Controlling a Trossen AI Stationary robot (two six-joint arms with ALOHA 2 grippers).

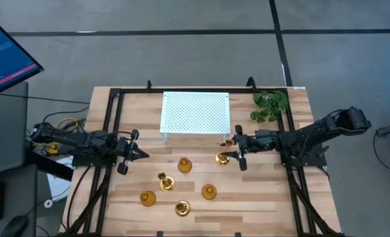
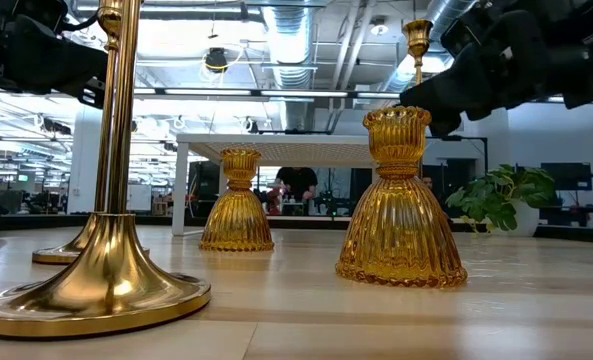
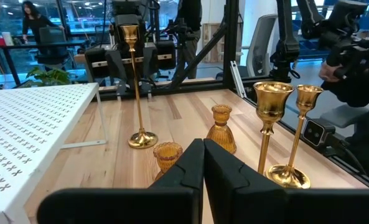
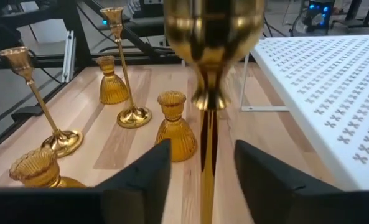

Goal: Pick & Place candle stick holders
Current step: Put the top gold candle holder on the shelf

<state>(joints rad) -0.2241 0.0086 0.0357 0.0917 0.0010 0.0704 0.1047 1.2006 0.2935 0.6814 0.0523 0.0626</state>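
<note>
The right hand [image 1: 235, 149], fingers apart astride the stem of a tall candle holder [image 1: 223, 157] standing upright mid-surface, is closing on it; five other holders stand toward the near edge; the left hand [image 1: 134, 153] waits, fingers together.

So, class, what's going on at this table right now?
The right tool stands open around the stem of a tall gold holder, which rests on the wooden table near the white perforated stand. Five more gold holders stand in front. The left tool waits shut at the left side.
</note>
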